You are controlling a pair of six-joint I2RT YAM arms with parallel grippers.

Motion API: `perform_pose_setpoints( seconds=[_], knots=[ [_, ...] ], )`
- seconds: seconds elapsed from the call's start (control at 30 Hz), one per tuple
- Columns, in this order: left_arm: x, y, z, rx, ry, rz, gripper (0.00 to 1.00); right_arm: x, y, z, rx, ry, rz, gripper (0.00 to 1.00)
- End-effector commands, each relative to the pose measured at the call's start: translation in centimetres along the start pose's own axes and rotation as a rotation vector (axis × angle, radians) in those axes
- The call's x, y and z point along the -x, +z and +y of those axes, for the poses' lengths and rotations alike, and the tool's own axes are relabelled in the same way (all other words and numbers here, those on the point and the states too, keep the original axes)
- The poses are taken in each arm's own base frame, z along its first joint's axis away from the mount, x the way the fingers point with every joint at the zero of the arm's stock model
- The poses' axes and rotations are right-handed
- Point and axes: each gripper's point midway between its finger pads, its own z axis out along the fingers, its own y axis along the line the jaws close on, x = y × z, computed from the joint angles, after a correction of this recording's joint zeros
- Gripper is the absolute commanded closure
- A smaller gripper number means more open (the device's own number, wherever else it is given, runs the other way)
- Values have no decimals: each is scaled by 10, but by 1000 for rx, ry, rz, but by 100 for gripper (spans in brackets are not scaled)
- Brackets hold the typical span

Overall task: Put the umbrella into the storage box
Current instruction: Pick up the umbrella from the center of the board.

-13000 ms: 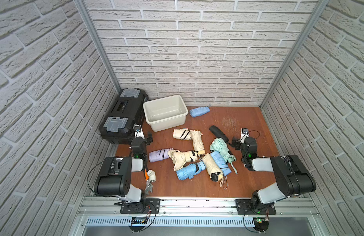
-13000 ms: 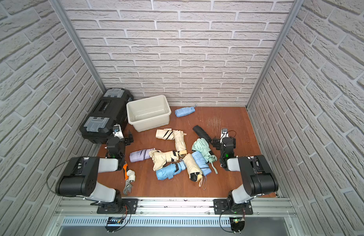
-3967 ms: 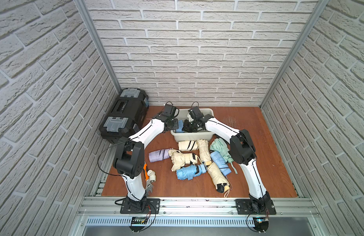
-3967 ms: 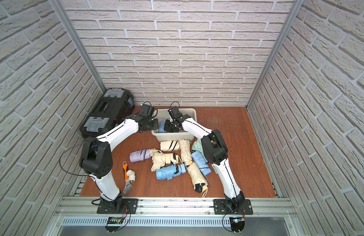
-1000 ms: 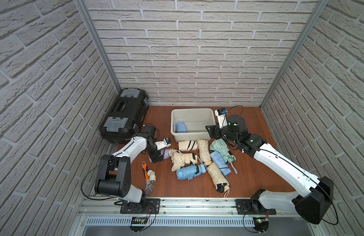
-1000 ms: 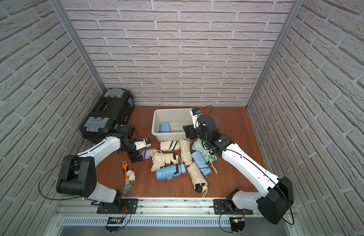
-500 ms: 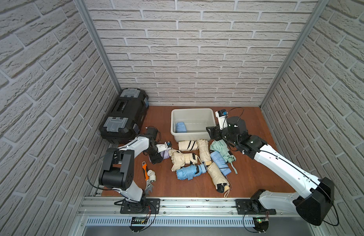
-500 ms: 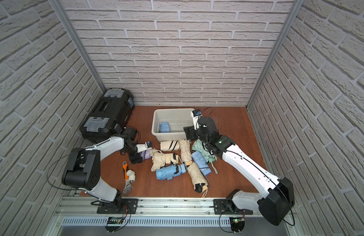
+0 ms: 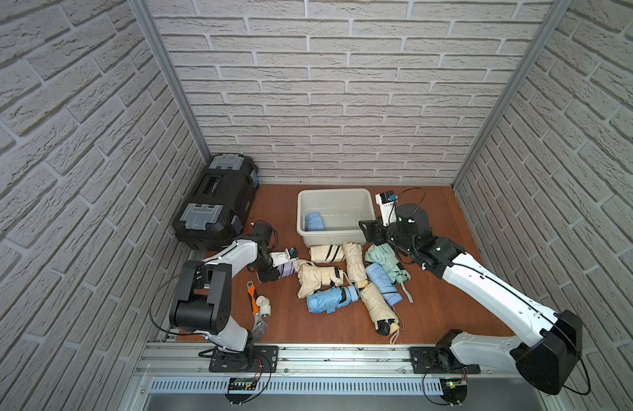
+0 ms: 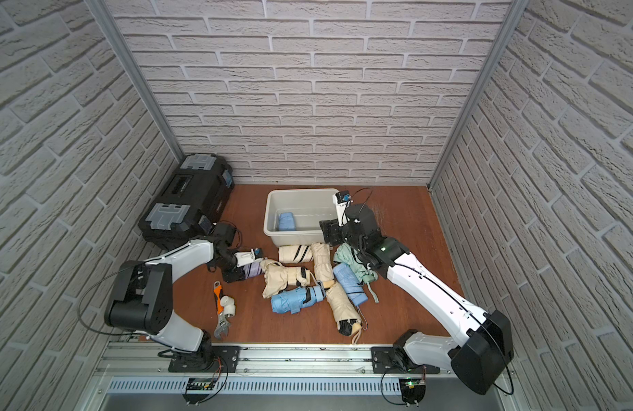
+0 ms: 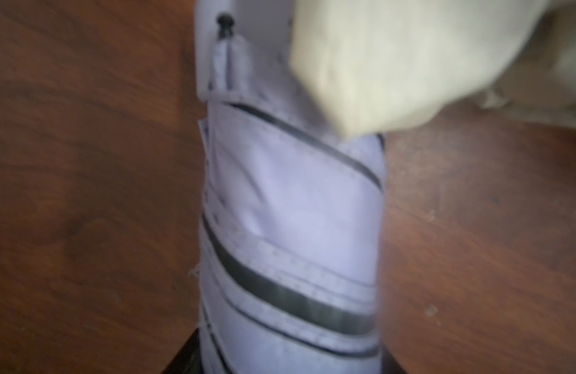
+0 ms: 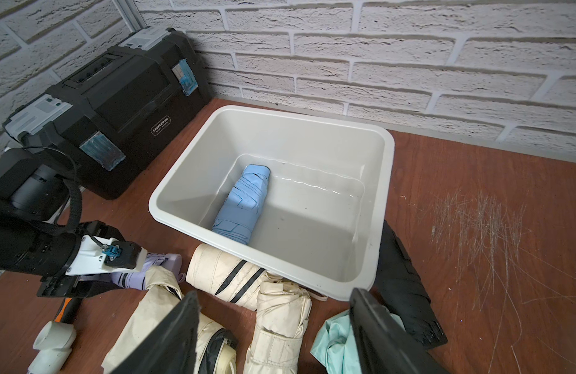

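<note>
One folded lilac fabric umbrella fills your left wrist view, left gripper astride it, grip unclear; the right wrist view shows your right gripper spread wide, empty.

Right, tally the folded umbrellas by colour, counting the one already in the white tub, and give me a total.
Cream umbrellas: 4
Blue umbrellas: 3
Mint umbrella: 1
Lavender umbrella: 1
Black umbrella: 1
Total: 10
</note>
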Motion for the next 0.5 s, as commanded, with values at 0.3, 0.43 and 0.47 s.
perform_pose_setpoints(
  seconds=[0.3, 0.43, 0.47],
  knots=[
    [-19, -47, 13, 158, -134, -2, 56, 15, -6, 5, 25, 11, -76, 25],
    [-23, -69, 16, 224, -183, -13, 57, 15, -7, 6, 32, 12, -79, 25],
    [-24, -76, 17, 243, -198, -18, 57, 15, -7, 7, 35, 12, -78, 25]
  ],
)
